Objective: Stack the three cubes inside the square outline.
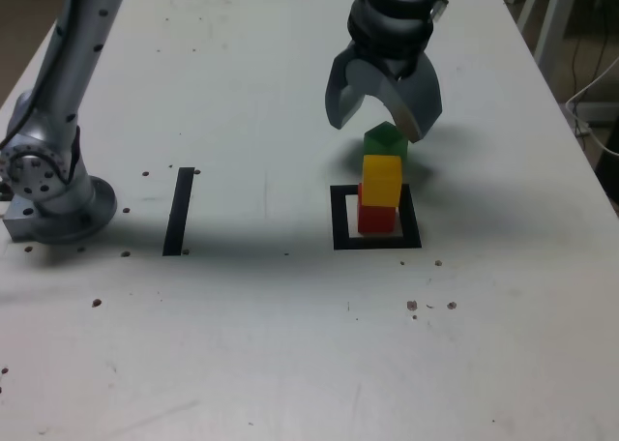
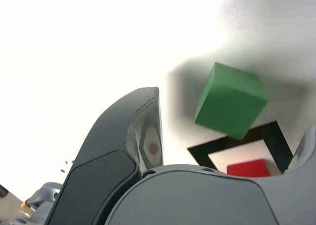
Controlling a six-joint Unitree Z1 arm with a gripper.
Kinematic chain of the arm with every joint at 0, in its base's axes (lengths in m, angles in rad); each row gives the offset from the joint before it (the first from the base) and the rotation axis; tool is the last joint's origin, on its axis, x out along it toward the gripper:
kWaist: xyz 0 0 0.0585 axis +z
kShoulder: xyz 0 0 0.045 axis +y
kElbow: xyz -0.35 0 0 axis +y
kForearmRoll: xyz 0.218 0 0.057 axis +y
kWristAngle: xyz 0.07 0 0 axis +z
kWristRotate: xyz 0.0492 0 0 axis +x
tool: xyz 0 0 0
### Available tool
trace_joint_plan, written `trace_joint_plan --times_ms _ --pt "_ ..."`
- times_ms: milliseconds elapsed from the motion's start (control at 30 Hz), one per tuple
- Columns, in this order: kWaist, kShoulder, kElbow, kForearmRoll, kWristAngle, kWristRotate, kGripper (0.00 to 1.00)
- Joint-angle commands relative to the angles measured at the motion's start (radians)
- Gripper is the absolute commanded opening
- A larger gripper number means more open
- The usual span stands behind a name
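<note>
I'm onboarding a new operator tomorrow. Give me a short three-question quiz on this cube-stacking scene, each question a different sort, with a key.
1. True or false: the pincer is clamped on the green cube.
2. Multiple choice: which cube sits lowest, inside the square outline?
A. yellow cube
B. red cube
C. green cube
3. Fill in: in the exterior view, the straight black strip lies to the ____ of the square outline.

Key: 1 false, the jaws stand open above it; 2 B; 3 left.
</note>
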Motion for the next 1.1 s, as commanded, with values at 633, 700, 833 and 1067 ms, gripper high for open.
trace_joint_plan --times_ms 633,700,833,1067 --pt "0.001 0.085 -0.010 -0.001 0.012 -0.021 0.71" --pt "-0.001 0.091 -0.010 -0.001 0.011 -0.026 0.65" --pt "-0.004 0.094 -0.010 -0.001 0.007 -0.038 0.56" --pt "-0.015 0.088 -0.024 0.007 -0.008 -0.046 0.46"
